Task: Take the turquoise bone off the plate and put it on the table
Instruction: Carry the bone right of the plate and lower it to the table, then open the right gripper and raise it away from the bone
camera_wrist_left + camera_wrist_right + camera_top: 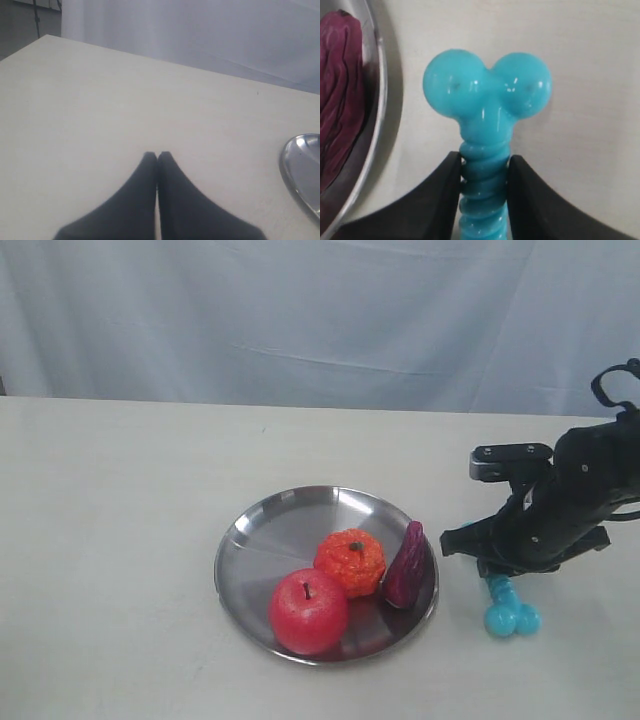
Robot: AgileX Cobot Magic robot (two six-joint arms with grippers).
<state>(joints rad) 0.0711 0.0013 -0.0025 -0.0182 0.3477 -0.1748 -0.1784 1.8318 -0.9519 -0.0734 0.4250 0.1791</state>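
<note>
My right arm bends low, right gripper clamped on the turquoise bone at its shaft; my left gripper (fingertips pressed together) hovers, unseen from the exterior camera.

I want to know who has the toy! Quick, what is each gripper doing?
Left gripper: closed, holding nothing.
Right gripper: closed on the turquoise bone.
</note>
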